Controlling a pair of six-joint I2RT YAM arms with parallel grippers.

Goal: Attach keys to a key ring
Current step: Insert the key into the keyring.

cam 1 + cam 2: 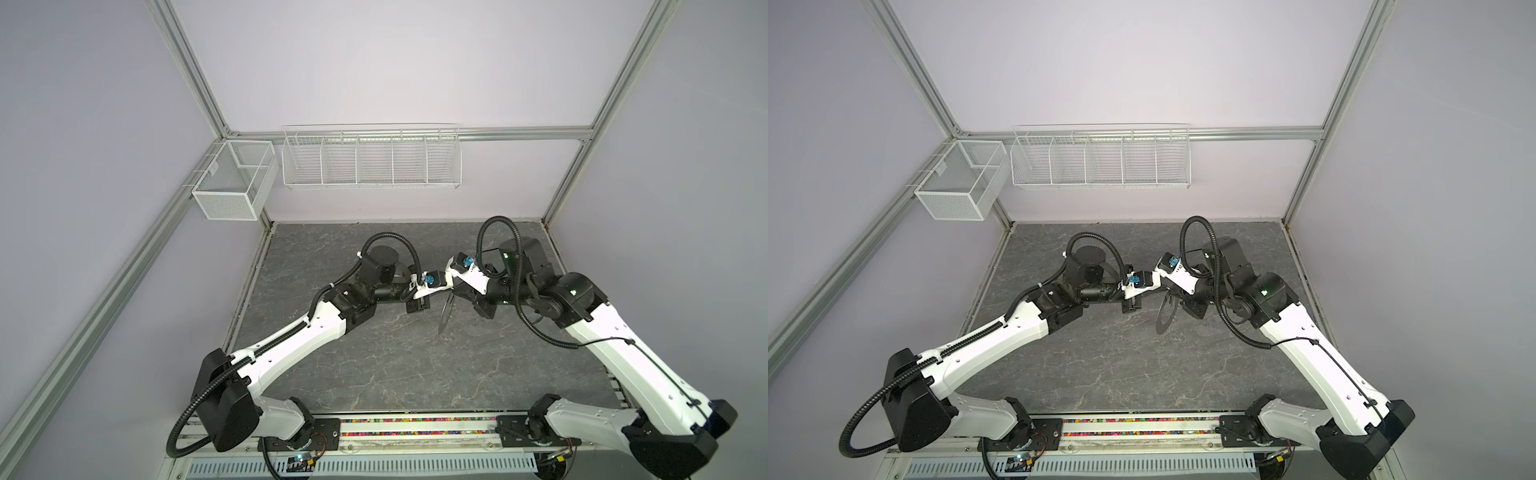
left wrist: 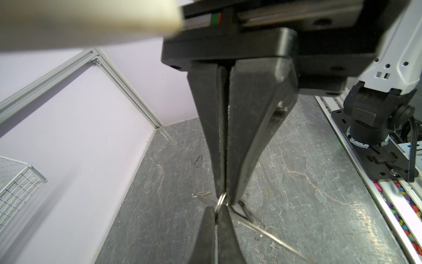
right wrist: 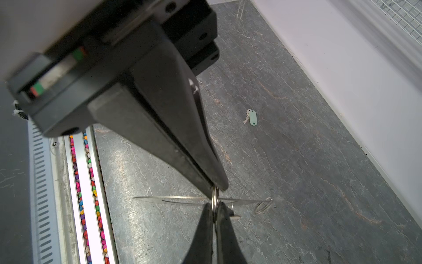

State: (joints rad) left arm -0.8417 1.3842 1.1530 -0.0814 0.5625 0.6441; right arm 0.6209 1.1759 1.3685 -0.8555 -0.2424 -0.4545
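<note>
Marbled tabletop [image 1: 374,365], left fingers [image 2: 251,114] and right fingers [image 3: 159,137] clamped tip-to-tip on key ring [image 1: 443,318], pale-tagged key [image 3: 252,117] well apart.

White mesh basket [image 1: 226,205] and 5-compartment wire rack [image 1: 371,166] above grey marbled tabletop [image 1: 395,365], coloured beads [image 1: 415,420] along its front edge

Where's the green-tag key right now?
Seen only in the right wrist view: the green-tag key lies loose on the grey table, between the right gripper and the wall, touching neither.

A wire loop [image 2: 221,202] in the closed left hand [image 2: 225,197], right hand [image 2: 215,211] tip-to-tip opposite, over grey tabletop [image 2: 296,182].
</note>
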